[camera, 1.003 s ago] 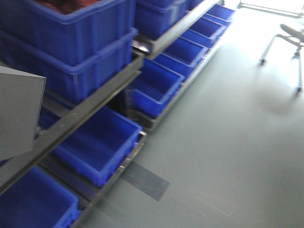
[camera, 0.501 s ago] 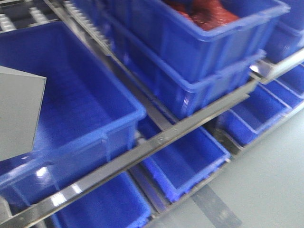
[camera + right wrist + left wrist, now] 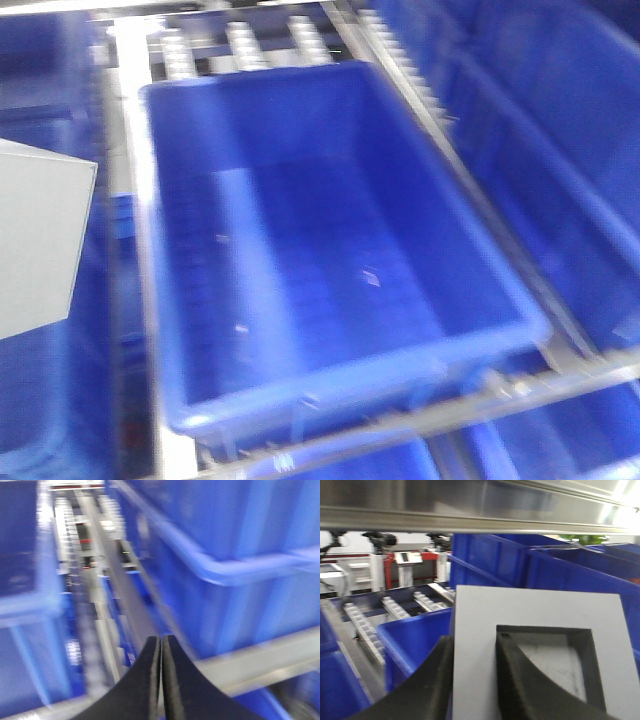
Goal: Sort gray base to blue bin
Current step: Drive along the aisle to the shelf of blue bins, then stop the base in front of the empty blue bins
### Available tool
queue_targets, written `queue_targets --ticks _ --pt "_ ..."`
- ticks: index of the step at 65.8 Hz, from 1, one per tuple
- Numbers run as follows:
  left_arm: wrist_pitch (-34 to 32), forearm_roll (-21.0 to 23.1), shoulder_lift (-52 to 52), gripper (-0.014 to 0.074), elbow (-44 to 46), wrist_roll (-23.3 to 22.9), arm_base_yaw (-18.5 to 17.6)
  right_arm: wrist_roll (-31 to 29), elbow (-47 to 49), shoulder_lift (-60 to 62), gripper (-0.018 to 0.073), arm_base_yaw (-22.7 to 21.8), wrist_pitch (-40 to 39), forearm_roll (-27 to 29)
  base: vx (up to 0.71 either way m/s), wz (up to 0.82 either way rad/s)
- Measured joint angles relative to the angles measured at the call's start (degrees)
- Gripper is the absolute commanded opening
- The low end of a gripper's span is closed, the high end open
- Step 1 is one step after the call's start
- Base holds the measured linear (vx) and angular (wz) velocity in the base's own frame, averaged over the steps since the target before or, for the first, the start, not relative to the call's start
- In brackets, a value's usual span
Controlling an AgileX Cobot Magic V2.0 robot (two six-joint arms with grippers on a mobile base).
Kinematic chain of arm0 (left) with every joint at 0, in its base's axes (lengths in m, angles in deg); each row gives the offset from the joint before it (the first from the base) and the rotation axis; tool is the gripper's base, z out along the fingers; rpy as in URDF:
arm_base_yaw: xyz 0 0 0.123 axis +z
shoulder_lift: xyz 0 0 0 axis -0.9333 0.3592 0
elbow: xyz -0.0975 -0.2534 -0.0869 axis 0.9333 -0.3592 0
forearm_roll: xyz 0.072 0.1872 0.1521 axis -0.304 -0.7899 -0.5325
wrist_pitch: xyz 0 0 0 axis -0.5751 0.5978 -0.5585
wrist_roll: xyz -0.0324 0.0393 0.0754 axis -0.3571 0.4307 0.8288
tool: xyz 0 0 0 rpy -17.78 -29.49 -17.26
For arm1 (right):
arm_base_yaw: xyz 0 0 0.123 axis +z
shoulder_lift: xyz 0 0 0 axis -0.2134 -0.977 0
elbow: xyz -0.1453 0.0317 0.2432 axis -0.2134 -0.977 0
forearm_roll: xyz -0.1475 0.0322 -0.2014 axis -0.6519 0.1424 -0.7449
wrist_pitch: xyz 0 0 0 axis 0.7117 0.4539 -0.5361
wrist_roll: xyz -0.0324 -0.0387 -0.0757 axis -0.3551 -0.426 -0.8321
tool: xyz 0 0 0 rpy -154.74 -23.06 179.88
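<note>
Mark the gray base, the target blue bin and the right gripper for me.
Small matte gray base block (image 3: 535,605): left wrist view, face above the square recess.
Large bright-blue plastic bin (image 3: 330,260): front view, bare floor.
Right gripper (image 3: 161,640): right wrist view, between shut fingertips.

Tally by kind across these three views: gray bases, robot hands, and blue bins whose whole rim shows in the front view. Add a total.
gray base: 1
hands: 2 (left hand, right hand)
blue bin with whole rim showing: 1
Total: 4
</note>
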Motion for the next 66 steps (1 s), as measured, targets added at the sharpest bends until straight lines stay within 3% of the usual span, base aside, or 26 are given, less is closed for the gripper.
queue_targets --ticks 29,66 --pt "0.0 0.0 0.0 -0.0006 0.0 0.0 0.0 0.0 0.0 0.0 -0.0005 0.0 0.0 0.0 0.11 0.41" --pt "0.0 0.0 0.0 -0.0006 0.0 0.0 0.0 0.0 0.0 0.0 -0.0005 0.0 -0.7 0.0 0.03 0.14"
